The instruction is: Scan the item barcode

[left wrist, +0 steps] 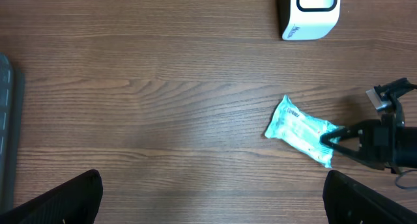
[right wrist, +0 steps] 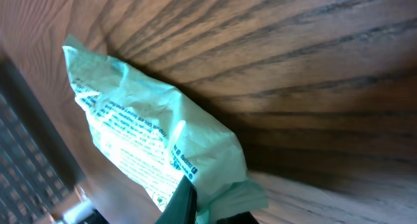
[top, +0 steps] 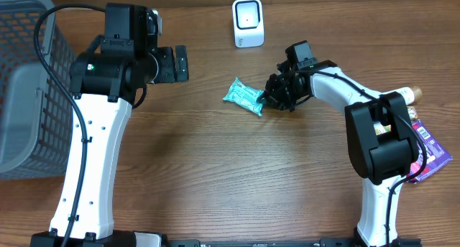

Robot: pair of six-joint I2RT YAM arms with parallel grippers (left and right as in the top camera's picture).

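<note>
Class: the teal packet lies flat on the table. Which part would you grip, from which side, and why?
Grip the thin sealed end of the teal packet nearest the right arm, coming in low from that side. It lies flat on the table, so the end seam probably suits a pinch better than the wider middle. The right gripper is shut on that end.

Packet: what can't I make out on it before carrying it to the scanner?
- Barcode: none visible on the packet; right wrist print is too blurred to read, underside faces the table.
- Pinched end: overhead, covered by the right fingers.
- Scanner: left wrist view, top cut by the edge.
</note>
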